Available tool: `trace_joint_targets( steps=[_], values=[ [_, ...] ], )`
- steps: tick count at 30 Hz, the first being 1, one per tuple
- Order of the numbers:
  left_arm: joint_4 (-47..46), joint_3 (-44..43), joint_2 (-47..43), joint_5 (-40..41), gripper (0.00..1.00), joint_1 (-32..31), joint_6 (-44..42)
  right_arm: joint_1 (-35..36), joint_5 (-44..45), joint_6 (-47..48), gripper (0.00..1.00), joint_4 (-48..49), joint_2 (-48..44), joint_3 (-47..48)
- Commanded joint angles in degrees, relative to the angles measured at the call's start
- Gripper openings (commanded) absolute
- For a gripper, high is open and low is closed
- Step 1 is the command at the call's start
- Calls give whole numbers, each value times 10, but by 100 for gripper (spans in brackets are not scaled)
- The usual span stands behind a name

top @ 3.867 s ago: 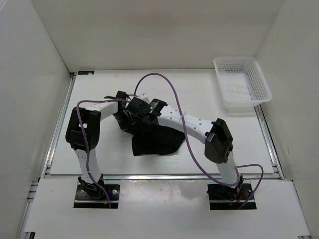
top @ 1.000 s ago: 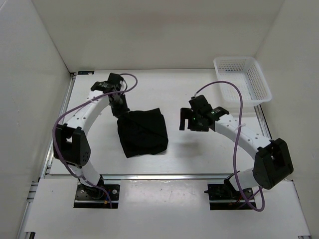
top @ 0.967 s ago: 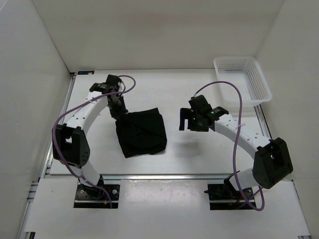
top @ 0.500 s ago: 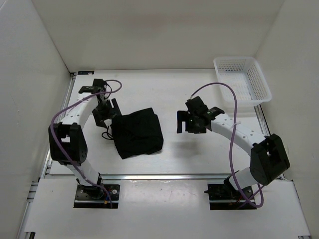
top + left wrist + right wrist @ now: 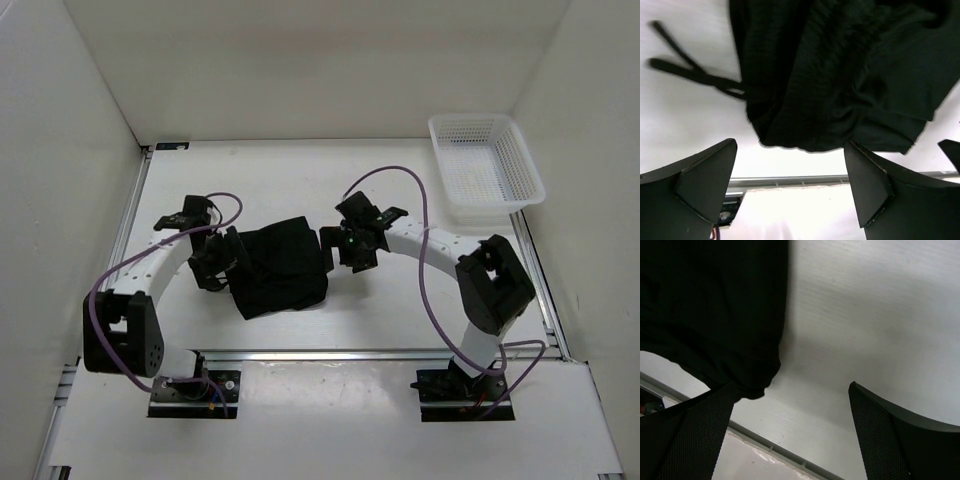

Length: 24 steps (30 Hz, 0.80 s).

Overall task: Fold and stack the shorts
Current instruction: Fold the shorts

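The folded shorts [image 5: 280,270] sit on the surface [image 5: 400,305] between my left tool [image 5: 224,262] and right tool [image 5: 336,250], both wide open; I should go in low, pinch every layer together, and mind the loose string [image 5: 695,75] so the fold holds.

The shorts [image 5: 840,75] beyond the left gripper's [image 5: 790,145] fingers [image 5: 700,185] were black cloth, matt, with a finely ribbed band. These fingers looked like smooth matt black plastic; the right gripper's [image 5: 792,385] fingers [image 5: 695,430] had a fine dotted texture. The table [image 5: 865,315] between them was white, smooth, faintly shiny
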<state>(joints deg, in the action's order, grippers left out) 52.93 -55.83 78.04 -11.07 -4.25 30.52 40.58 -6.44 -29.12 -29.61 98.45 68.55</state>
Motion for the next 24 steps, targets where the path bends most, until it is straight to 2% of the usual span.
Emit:
trace_joint_targets(
  steps=[1, 3, 4, 6, 11, 15, 19, 22, 23, 24],
  values=[
    [-74, 3, 7, -11, 99, -23, 19, 1, -58, 7, 97, 24, 20, 42],
    [-85, 3, 19, -4, 89, -23, 13, 1, -70, 13, 97, 24, 45, 62],
    [-92, -2, 27, 2, 80, -23, 13, 1, -84, 13, 97, 24, 52, 68],
    [-92, -14, 54, 9, 71, -23, 7, 6, -90, 13, 95, 24, 74, 78],
    [-92, -73, 106, 22, 61, -23, -6, 6, -96, 13, 78, 29, 107, 92],
    [-92, -105, 144, 22, 59, -23, -13, 6, -96, 7, 75, 34, 118, 98],
    [-92, -118, 170, 11, 49, -23, -19, 6, -96, -3, 73, 34, 123, 98],
    [-92, -118, 170, 5, 27, -23, -19, 6, -96, -9, 69, 40, 129, 98],
    [-92, -118, 170, 5, 20, -23, -19, 6, -96, -9, 65, 40, 129, 98],
    [-92, -118, 161, 0, 10, -23, -19, 6, -96, -9, 49, 40, 129, 98]
  ],
)
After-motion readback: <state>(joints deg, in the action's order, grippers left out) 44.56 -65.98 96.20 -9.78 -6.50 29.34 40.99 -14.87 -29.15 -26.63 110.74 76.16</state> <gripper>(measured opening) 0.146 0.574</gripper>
